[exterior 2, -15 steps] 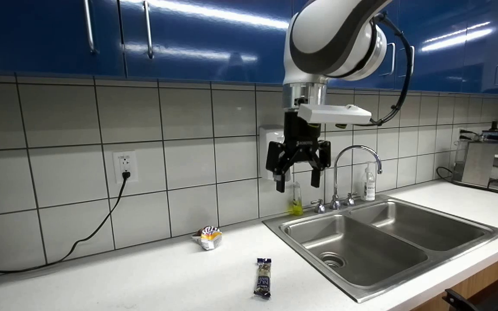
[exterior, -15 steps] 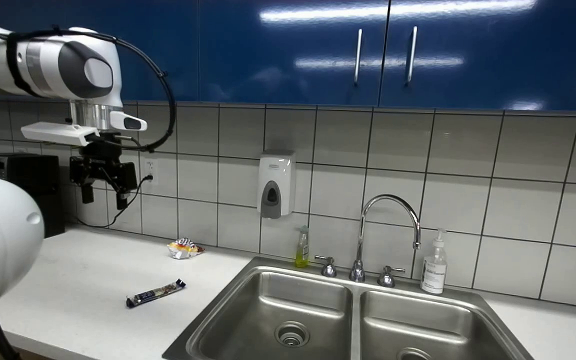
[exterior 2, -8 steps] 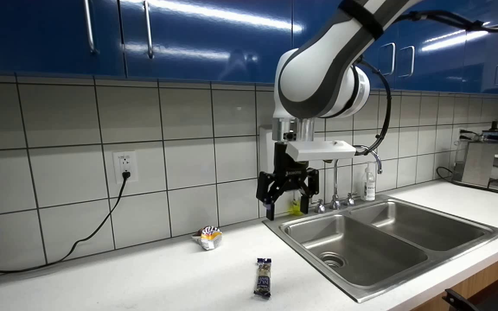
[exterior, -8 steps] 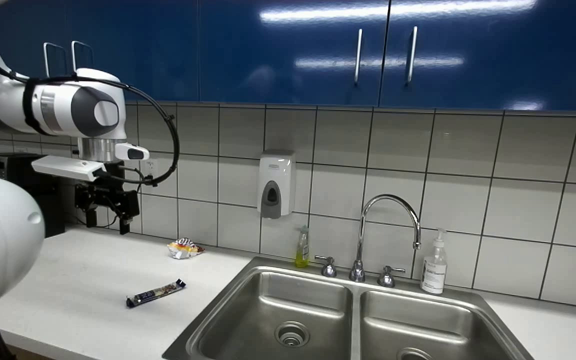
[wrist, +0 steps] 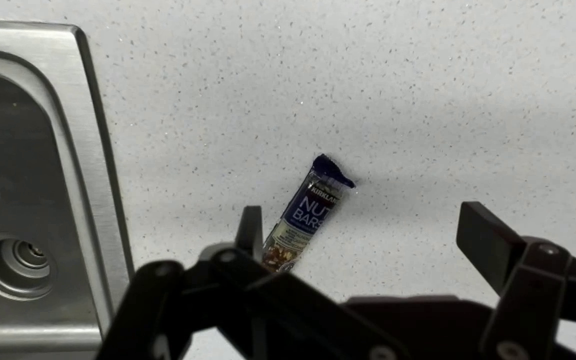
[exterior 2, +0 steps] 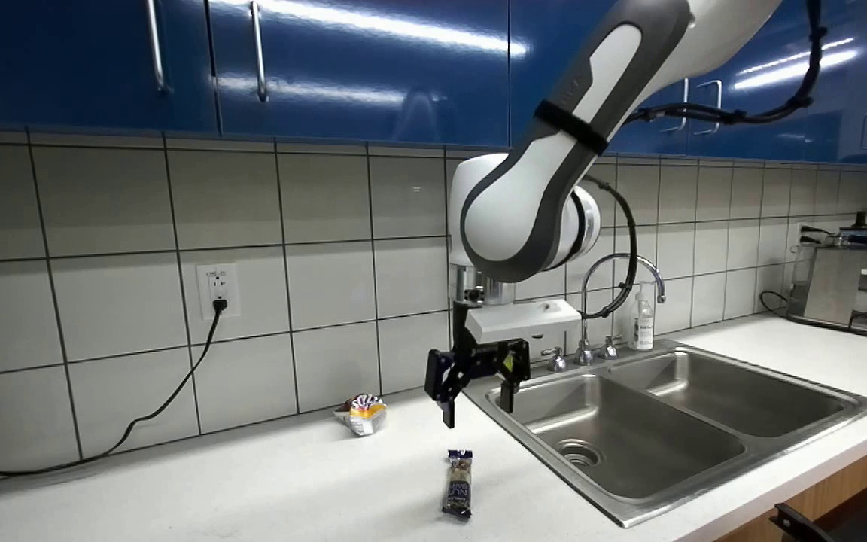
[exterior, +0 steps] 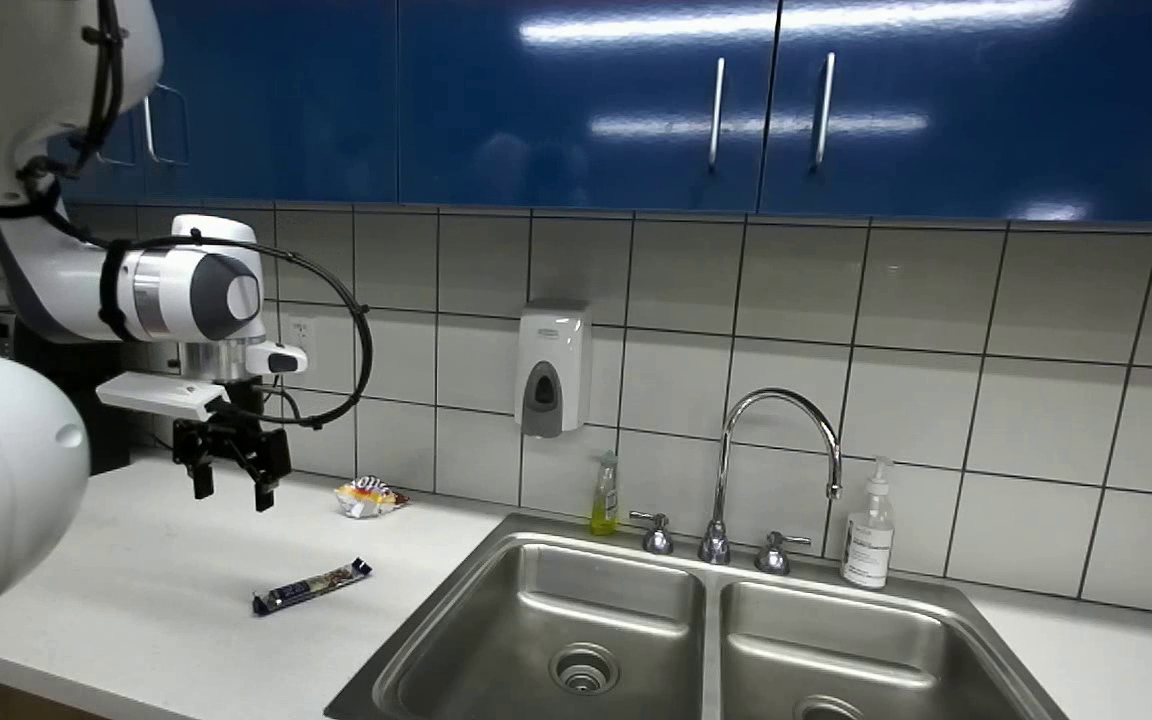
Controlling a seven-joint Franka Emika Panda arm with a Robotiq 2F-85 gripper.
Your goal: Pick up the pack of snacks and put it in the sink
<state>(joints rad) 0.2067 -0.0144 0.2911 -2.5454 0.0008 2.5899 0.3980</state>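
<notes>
The pack of snacks, a slim dark nut bar packet, lies flat on the white counter in both exterior views (exterior: 311, 586) (exterior 2: 458, 485). In the wrist view the packet (wrist: 303, 215) lies slanted, its lower end hidden behind a finger. My gripper (exterior: 233, 498) points down above the counter, behind the packet in an exterior view (exterior 2: 478, 418). Its fingers are wide apart with nothing between them. In the wrist view the gripper (wrist: 360, 212) has the packet nearer its left finger. The double steel sink shows in all views (exterior: 433, 612) (exterior 2: 543, 448) (wrist: 78, 100), beside the packet.
A crumpled bright wrapper (exterior: 366, 497) lies near the tiled wall. A yellow-green bottle (exterior: 604, 495), a curved tap (exterior: 722, 480) and a pump bottle (exterior: 868, 535) stand along the sink's back. A soap dispenser (exterior: 553, 370) hangs on the wall. A cord (exterior 2: 200, 361) runs from an outlet.
My gripper has come down towards the counter and moved nearer the packet, fingers still apart. The packet, the wrapper and the sink have not moved.
</notes>
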